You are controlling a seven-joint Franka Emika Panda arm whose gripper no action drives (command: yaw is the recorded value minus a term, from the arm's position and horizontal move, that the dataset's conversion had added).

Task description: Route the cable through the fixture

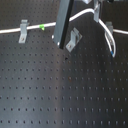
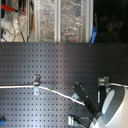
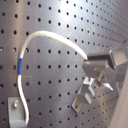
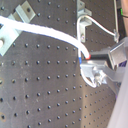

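Observation:
The white cable [image 1: 35, 28] runs from the first exterior view's left edge through a metal clip fixture [image 1: 22, 31], past its green band [image 1: 43, 26], and rises to my gripper [image 1: 93, 8] at the top. In the first wrist view the cable [image 3: 47, 36] arcs from the fingertips [image 3: 91, 61] over to its blue band [image 3: 20, 68] and a clip [image 3: 15, 113]. My gripper [image 4: 88, 57] is shut on the cable [image 4: 45, 31]. A second fixture [image 1: 74, 40] stands just below the held stretch, apart from it.
A dark slanted bar [image 1: 61, 25] hangs from the arm in front of the cable. A third clip [image 1: 109, 27] on the first exterior view's right holds a hanging cable loop [image 1: 113, 45]. The black perforated board [image 1: 60, 90] spreads below. Shelves with clutter [image 2: 45, 20] stand behind.

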